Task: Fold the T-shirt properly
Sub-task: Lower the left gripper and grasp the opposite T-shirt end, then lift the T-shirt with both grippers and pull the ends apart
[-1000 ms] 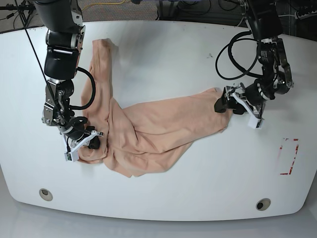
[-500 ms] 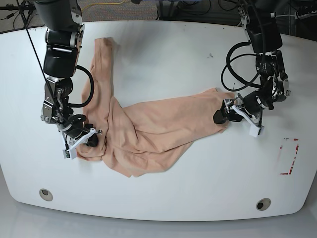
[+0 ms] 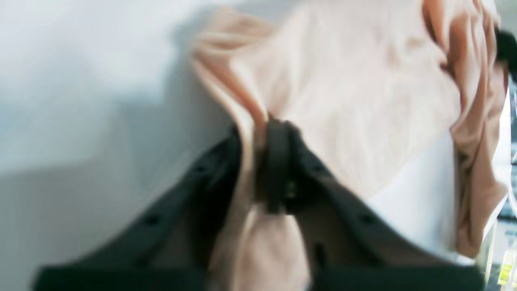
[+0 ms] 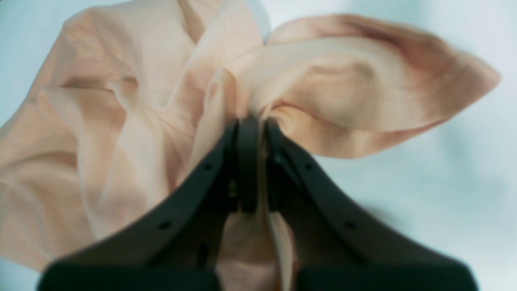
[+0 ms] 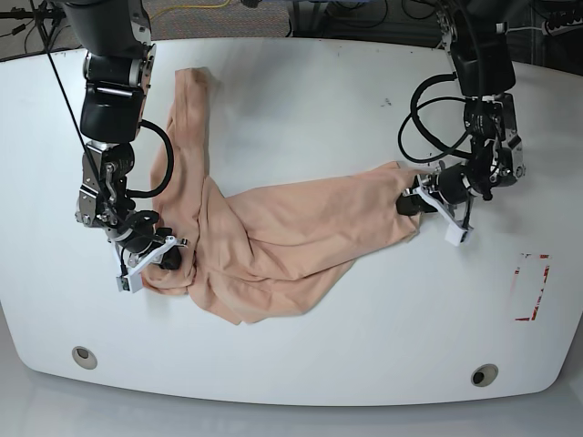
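Note:
The peach T-shirt lies crumpled across the middle of the white table, with a long strip running up to the far left. My left gripper is at the shirt's right edge, shut on a fold of the T-shirt with cloth pinched between the black fingers. At the shirt's left end my right gripper is shut on a bunched corner of the T-shirt, fabric fanning out from its fingers. No emblem shows.
A red-outlined marking sits near the table's right edge. Two round holes lie along the front edge. Black cables loop beside the arm on the right.
My left gripper stayed at the shirt's right edge and went from open to shut on the cloth. The right gripper kept its grip and barely moved.

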`<state>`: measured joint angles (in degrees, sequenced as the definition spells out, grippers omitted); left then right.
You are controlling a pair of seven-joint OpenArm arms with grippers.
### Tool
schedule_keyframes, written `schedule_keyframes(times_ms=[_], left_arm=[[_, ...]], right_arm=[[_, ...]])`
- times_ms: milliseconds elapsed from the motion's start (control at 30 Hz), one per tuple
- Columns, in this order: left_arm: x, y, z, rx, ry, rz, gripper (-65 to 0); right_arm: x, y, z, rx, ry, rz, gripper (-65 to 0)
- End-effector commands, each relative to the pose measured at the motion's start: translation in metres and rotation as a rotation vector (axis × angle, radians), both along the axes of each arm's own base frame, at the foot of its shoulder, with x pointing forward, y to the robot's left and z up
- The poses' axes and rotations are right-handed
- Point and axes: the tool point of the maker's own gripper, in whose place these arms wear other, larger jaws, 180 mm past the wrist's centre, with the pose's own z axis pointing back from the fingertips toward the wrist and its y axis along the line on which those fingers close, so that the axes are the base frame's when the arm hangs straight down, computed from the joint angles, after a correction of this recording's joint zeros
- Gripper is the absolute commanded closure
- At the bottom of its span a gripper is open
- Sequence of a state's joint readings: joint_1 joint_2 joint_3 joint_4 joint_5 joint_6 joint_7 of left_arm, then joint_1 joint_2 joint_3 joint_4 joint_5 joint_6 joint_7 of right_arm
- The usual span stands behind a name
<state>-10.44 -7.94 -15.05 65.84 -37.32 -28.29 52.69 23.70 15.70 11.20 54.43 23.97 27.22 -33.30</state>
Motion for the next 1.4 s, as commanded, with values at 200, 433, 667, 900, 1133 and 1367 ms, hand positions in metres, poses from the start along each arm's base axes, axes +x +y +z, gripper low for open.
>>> schedule_keyframes(times_ms=[200,433,667,900,1133,1367], left_arm=[[0.022,0.02,0.05,0.068,-0.16,-0.006,-1.7],[0.02,0.036,0.084,0.149,-0.264,-0.01,-1.5],[0.021,0.079,0.129,0.249,-0.361,0.053,-1.5],[0.024,0.111,0.181,0.356,-0.468,0.097,-1.5],[0.036,0.121,0.233,0.434,-0.593,0.097,-1.7],[0.051,0.127,0.283,0.469,-0.706,0.121,-1.7]], right_arm=[[0.011,0.002,0.058,-0.075,-0.119,0.064,0.0],[0.003,0.006,0.075,-0.133,-0.137,0.102,0.0],[-0.003,-0.01,0.087,-0.208,-0.134,0.115,0.0],[0.01,-0.03,0.116,-0.266,-0.185,0.103,0.0],[0.033,-0.049,0.168,-0.318,-0.277,0.079,0.0],[0.053,-0.058,0.226,-0.355,-0.382,0.063,0.0]])
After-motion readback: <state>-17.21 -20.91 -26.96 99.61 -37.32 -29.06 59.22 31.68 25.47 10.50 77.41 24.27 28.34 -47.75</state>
